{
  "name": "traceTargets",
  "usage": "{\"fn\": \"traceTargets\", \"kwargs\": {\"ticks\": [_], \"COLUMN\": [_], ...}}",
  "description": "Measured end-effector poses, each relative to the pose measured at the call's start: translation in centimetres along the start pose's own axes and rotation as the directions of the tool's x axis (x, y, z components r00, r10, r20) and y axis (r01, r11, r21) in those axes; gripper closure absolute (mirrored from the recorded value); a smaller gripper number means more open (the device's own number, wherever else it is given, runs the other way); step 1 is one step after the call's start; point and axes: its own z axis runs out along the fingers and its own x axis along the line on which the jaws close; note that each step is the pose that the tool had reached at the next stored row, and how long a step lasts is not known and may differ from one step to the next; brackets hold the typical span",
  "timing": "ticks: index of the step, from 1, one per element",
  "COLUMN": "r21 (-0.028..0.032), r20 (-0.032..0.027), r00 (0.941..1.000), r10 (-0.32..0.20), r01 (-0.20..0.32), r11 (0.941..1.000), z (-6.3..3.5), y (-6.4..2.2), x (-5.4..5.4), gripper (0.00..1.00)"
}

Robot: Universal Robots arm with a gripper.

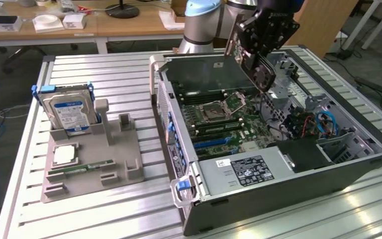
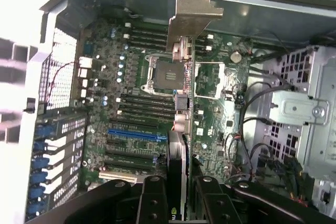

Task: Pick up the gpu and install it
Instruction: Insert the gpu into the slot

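Gpu (image 1: 260, 69) (image 2: 177, 150) hangs in the air over the open case (image 1: 290, 174), clamped in the gripper (image 1: 254, 47) (image 2: 181, 192). In the wrist view a black finger (image 2: 152, 198) presses on each flat side of the card, which shows there edge-on. Its metal bracket (image 2: 195, 11) is the end farthest from the fingers.

In the exterior view the gpu is tilted, with its round fan facing the exterior view's right. It sits above the far part of the case, over the motherboard (image 1: 224, 119) (image 2: 136, 103) and close to the CPU socket (image 1: 221, 107) (image 2: 168, 74) — above the board rather than on it, and not seated in any slot. The blue slot (image 1: 211, 142) (image 2: 136, 135) lies nearer the camera than the card in the exterior view, and beside the card's edge in the wrist view.

The case lies on its side on the slatted metal table (image 1: 111, 74) with its open side up. A labelled power supply (image 1: 244, 172) fills its near corner, and a blue cable (image 1: 327, 122) curls by the drive bays on the exterior view's right. The arm (image 1: 201, 20) rises behind the case.

On the exterior view's left, well apart from the gpu, a grey holder (image 1: 105, 164) stands just beside the case. A hard drive (image 1: 68, 112) is upright at its far end, while a processor chip (image 1: 65, 155) and a green memory stick (image 1: 81, 169) lie flat in its near part.
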Motion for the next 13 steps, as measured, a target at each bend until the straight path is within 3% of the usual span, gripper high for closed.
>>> {"fn": "traceTargets", "kwargs": {"ticks": [6, 13], "r21": [0.0005, 0.0028], "r20": [-0.0011, 0.0068], "r00": [0.9968, 0.9934], "r10": [-0.08, -0.115], "r01": [0.08, 0.114], "r11": [0.9968, 0.9934], "z": [0.26, 0.39], "y": [-0.01, -0.01], "x": [-0.01, 0.1], "gripper": [0.73, 0.73]}}
